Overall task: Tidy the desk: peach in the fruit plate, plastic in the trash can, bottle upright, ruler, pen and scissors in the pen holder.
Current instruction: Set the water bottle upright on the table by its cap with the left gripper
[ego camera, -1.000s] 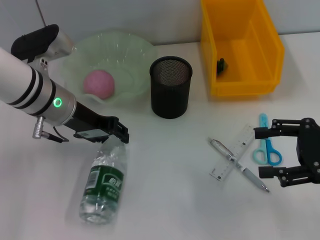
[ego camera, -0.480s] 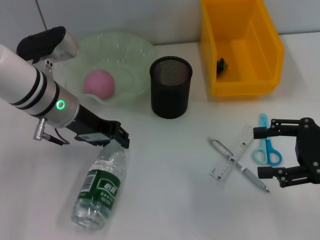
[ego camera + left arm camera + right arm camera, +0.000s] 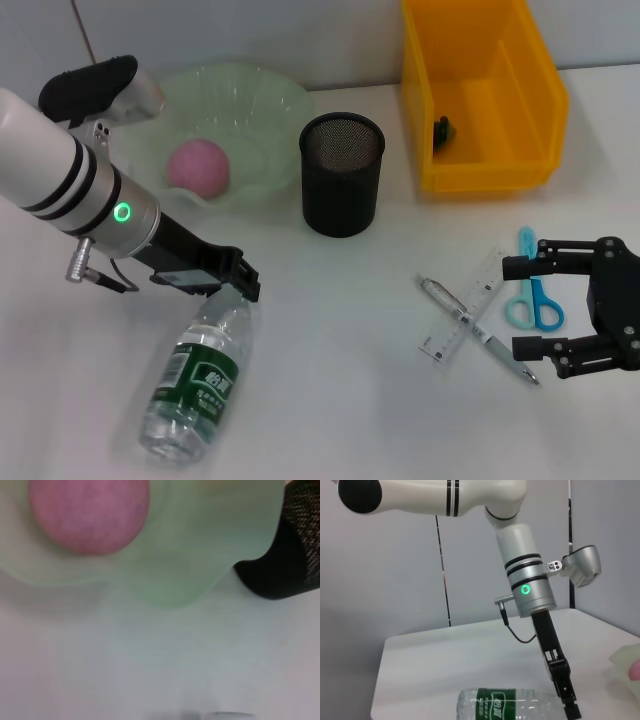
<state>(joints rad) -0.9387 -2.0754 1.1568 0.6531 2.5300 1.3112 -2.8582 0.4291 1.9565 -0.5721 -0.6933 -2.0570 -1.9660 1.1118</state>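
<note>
White table (image 3: 330,400). Clear plastic bottle (image 3: 196,384) lies on its side, left front, neck toward the left end effector (image 3: 238,284). Green label (image 3: 202,381) carries white characters, too small to read in the head view; the right wrist view shows the same band (image 3: 496,701), large print legible there.

Left end effector at the bottle's neck, fingers down around the cap end. They are closed on it. Green indicator light on the left wrist.

Pink peach (image 3: 198,166) sits in the pale green fruit plate (image 3: 282,110), back left. Black mesh pen holder (image 3: 342,173) upright just beside the plate. Yellow trash can (image 3: 540,90), back right, holds a small dark item (image 3: 442,128) against its inner wall.

Right front: clear ruler (image 3: 472,305) and pen (image 3: 470,326) lie crossed, pen on top. Blue scissors (image 3: 532,292) lie flat just beside them.

Right end effector (image 3: 527,308) open, empty, well above the scissors.
</note>
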